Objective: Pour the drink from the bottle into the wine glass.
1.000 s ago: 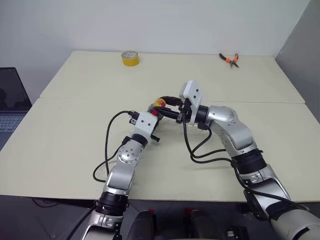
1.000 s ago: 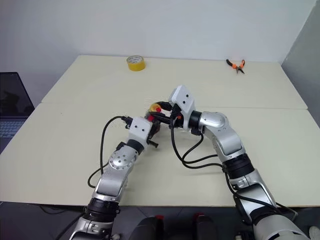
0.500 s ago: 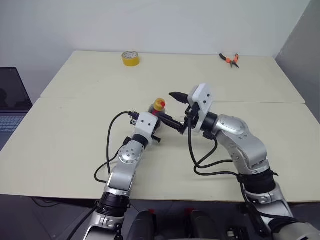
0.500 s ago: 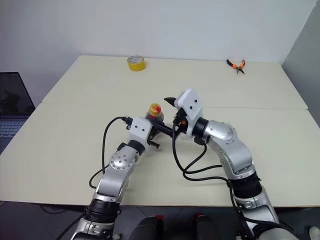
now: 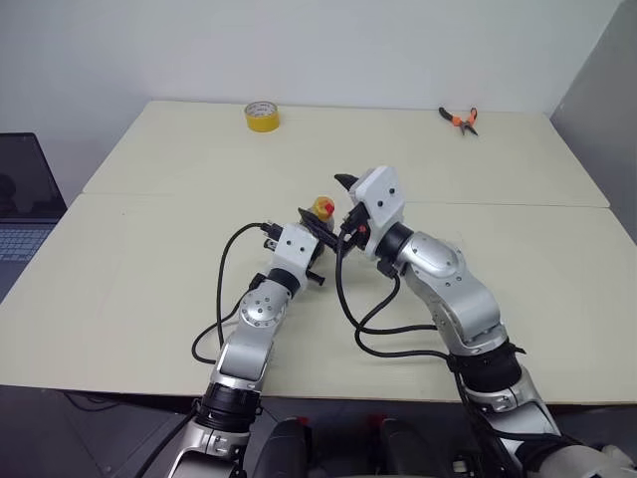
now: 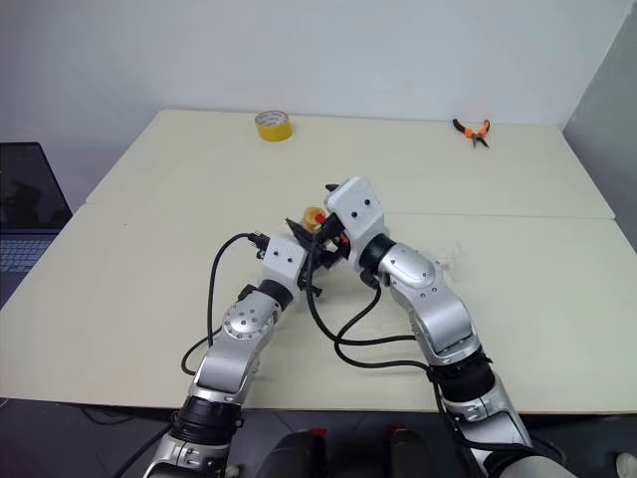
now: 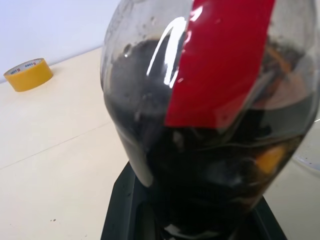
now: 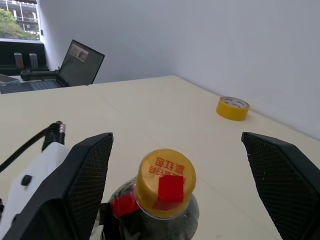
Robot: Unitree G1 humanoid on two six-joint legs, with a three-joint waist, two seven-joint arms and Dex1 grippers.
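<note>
My left gripper (image 5: pixel 307 232) is shut on the bottle (image 7: pixel 210 100), which stands upright near the table's middle. The drink (image 7: pixel 200 165) is dark behind the red label. The yellow cap (image 5: pixel 322 206) with a red mark is on the bottle's neck. My right gripper (image 8: pixel 176 145) is open, its black fingers (image 8: pixel 82 185) standing wide on either side of the cap without touching it. In the eye views the right gripper (image 5: pixel 332 204) hangs just to the right of the cap. A faint clear glint by my right forearm may be the wine glass (image 6: pixel 450 256); I cannot tell for sure.
A yellow tape roll (image 5: pixel 260 116) lies at the table's far edge, and orange-handled pliers (image 5: pixel 458 119) at the far right. A laptop (image 5: pixel 25 199) sits off the table to the left. Black cables loop from both wrists.
The right gripper opened off the cap, drew away to the right, then swung back and now stands open around the cap. The left gripper and the bottle stayed put.
</note>
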